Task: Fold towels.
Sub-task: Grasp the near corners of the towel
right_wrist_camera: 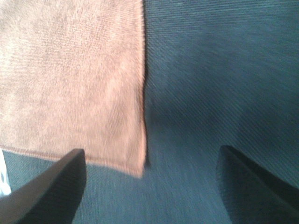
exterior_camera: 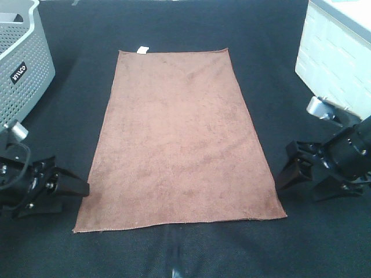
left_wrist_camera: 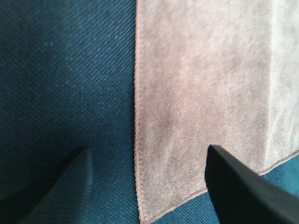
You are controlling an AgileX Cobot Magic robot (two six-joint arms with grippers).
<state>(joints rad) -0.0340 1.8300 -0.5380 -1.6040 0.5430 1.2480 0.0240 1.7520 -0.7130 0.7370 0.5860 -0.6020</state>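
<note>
The reddish-brown towel (exterior_camera: pixel 179 139) lies flat and unfolded on the black table cloth, its white tag (exterior_camera: pixel 142 49) at the far short edge. My left gripper (exterior_camera: pixel 81 188) is open and empty, low by the towel's near left corner. In the left wrist view the towel's hemmed edge and corner (left_wrist_camera: pixel 196 102) lie between the open fingers (left_wrist_camera: pixel 243 191). My right gripper (exterior_camera: pixel 285 168) is open and empty, low just right of the towel's near right corner. The right wrist view shows that corner (right_wrist_camera: pixel 84 84) between its open fingers (right_wrist_camera: pixel 51 191).
A grey perforated basket (exterior_camera: pixel 23 63) stands at the far left. A white bin (exterior_camera: pixel 336 58) stands at the far right. The black table cloth (exterior_camera: pixel 278 35) surrounds the towel on all sides.
</note>
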